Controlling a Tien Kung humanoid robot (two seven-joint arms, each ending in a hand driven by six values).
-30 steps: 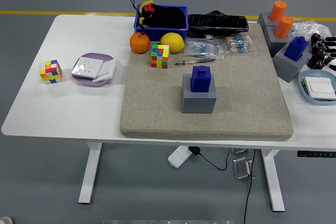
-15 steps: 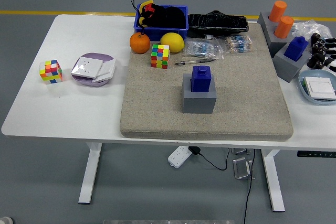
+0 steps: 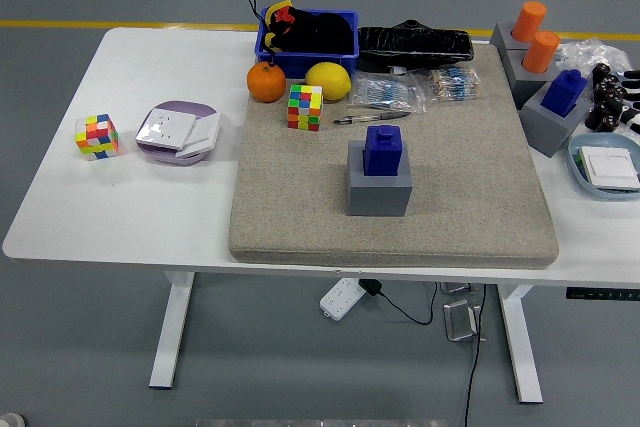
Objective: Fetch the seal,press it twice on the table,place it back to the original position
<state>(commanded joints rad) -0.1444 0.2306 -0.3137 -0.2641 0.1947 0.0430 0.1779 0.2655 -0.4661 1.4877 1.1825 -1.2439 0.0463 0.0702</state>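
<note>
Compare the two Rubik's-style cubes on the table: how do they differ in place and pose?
The cube on the mat sits on the beige mat, close to the lemon and orange. The cube on the bare table stands on the white tabletop at the far left, beside a purple dish, and is turned more corner-on. Both are multicoloured, upright and untouched.

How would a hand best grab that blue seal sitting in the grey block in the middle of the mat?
Grip the blue seal by its upper body, coming from above: it stands upright with its base sunk in the grey block, so only the top and sides are free. The right hand is nearest.
</note>
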